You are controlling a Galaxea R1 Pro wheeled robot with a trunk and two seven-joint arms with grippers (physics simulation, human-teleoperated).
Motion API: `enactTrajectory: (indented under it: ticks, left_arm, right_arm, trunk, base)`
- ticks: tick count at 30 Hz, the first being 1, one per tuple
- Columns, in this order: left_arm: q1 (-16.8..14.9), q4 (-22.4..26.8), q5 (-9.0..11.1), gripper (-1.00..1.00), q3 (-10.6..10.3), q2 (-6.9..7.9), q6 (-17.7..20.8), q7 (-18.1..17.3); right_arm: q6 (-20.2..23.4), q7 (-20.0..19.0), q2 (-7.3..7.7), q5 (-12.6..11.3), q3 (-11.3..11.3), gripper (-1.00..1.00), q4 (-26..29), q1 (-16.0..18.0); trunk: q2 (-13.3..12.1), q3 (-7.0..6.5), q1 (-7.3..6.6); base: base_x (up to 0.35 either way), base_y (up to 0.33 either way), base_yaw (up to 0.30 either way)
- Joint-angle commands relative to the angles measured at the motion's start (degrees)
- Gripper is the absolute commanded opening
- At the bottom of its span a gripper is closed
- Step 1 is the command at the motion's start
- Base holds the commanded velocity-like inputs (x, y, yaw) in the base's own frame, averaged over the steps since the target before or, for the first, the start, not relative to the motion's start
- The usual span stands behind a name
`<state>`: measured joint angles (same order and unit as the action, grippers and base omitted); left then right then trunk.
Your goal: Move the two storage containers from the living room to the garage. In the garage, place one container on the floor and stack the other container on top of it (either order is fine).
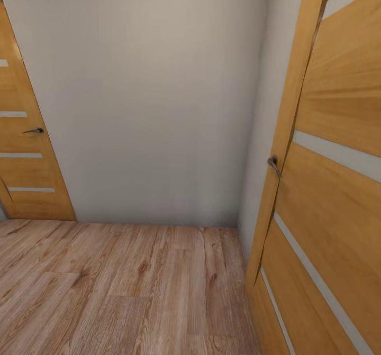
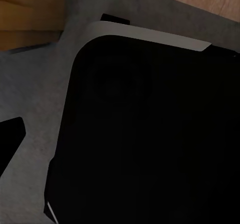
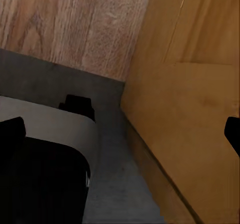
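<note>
Head view: a plain grey-white wall [image 1: 153,96] ahead, light wood plank floor [image 1: 121,286] below, a closed wooden door with frosted strips [image 1: 24,148] to the left, and a second such door [image 1: 328,185] standing open, close on the right, its lever handle [image 1: 273,163] facing the robot. The robot is in transit.

Storage containers: neither is visible, so their location cannot be established from these pictures.

Left wrist view: a dark, rounded body with a pale rim, apparently the robot's own base [image 2: 150,134], over grey ground. Whether the left fingers are spread or closed cannot be told.

Right wrist view: the same dark base [image 3: 45,184], plank floor [image 3: 75,23], and the face of the open door [image 3: 190,108] lying just beside the arm. A dark tip shows at either edge, possibly the fingers; the right hand's state cannot be told.

Assessment: the step in hand appears to be driving past or through the doorway. The open door leaf sits very near the right side; judged risk is clipping it. Recommend keeping both arms tucked, steering away from the leaf, advancing slowly, and turning the head toward the opening before committing.
</note>
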<state>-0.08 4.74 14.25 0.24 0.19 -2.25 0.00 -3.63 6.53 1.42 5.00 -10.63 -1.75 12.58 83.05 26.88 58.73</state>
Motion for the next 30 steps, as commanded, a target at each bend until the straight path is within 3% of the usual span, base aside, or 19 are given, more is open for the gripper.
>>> enactTrajectory:
  ticks: [1,7,18,30]
  left_arm:
    - [0.0,0.0,0.2,1.00,0.0,-0.01,-0.1,0.0]
    - [0.0,0.0,0.2,1.00,0.0,-0.07,-0.1,0.0]
    - [0.0,0.0,0.2,1.00,0.0,-0.02,-0.1,0.0]
    - [0.0,0.0,0.2,1.00,0.0,-0.01,-0.1,0.0]
  right_arm:
    - [-0.9,0.2,0.22,0.5,-0.1,1.00,-0.2,-1.0]
    - [-1.9,0.3,0.64,0.7,-0.1,1.00,-0.2,-4.2]
    - [-1.9,0.2,-0.06,0.7,-0.1,1.00,-0.2,-4.4]
    - [-2.0,0.2,0.36,0.7,-0.1,1.00,-0.2,-4.5]
  trunk:
    - [0.0,0.05,0.00]
    - [0.0,0.05,0.00]
    - [0.0,0.05,0.00]
    - [0.0,0.05,0.00]
  base:
    - [0.000,0.000,0.000]
    - [0.000,0.000,0.000]
    - [0.000,0.000,0.000]
    - [0.000,0.000,0.068]
